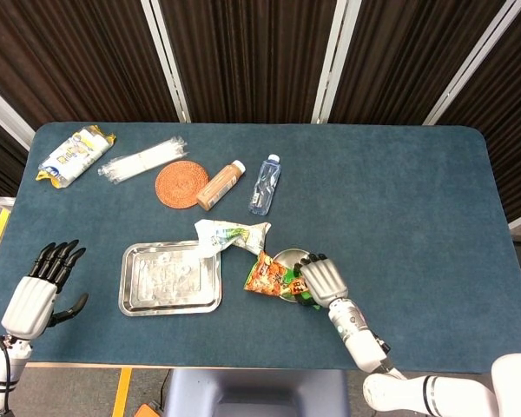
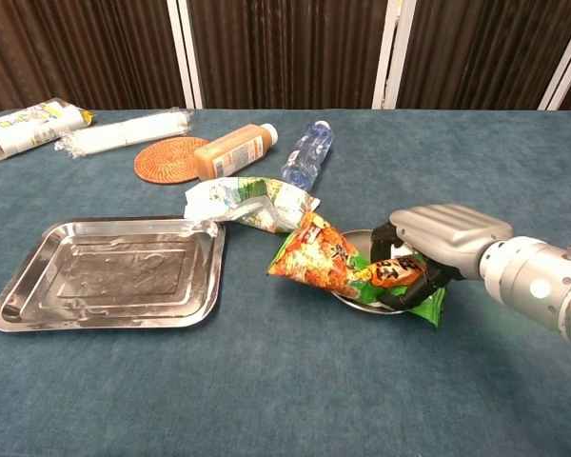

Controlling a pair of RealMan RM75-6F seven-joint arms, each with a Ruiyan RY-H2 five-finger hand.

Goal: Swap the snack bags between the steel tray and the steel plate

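Right hand (image 2: 428, 249) fingers clamped on the orange snack bag (image 2: 347, 266) over the steel plate (image 1: 288, 261) — light, crinkly, slippery — best gripped mid-body.

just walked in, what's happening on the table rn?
The right hand is gripping the orange-and-green snack bag over the steel plate, with the bag's far end tilted up. The white-and-green snack bag lies on the table beside the steel tray's back corner, so the tray holds no bag. The left hand is open near the table's front-left edge, holding nothing.
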